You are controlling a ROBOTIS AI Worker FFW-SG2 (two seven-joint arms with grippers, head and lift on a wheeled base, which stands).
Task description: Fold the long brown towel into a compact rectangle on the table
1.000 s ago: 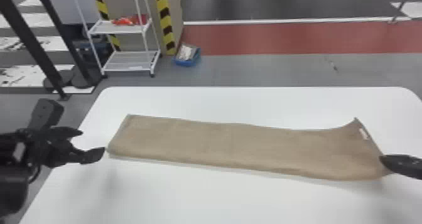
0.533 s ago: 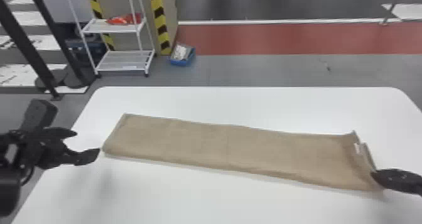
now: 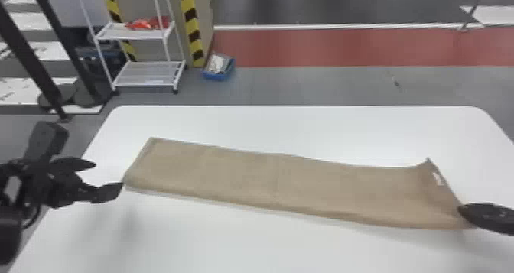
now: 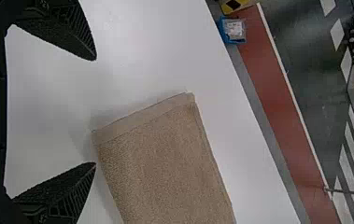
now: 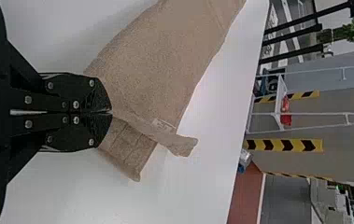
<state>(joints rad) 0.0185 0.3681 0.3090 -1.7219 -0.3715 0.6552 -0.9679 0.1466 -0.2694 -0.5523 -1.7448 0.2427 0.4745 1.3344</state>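
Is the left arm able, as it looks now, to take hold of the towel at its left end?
Probably yes. The left gripper is open beside that end of the towel, with nothing in between. The right gripper is at the other end, so it should not block the way.

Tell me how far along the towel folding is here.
Early, I'd judge. Done: the towel lies as a long, narrow strip on the table, apparently doubled lengthwise. In hand: the right gripper is shut on the strip's right end, rumpling it. Remaining: the strip spans much of the table's width, so the folds that shorten it are yet to come; the left gripper is open by the other end.
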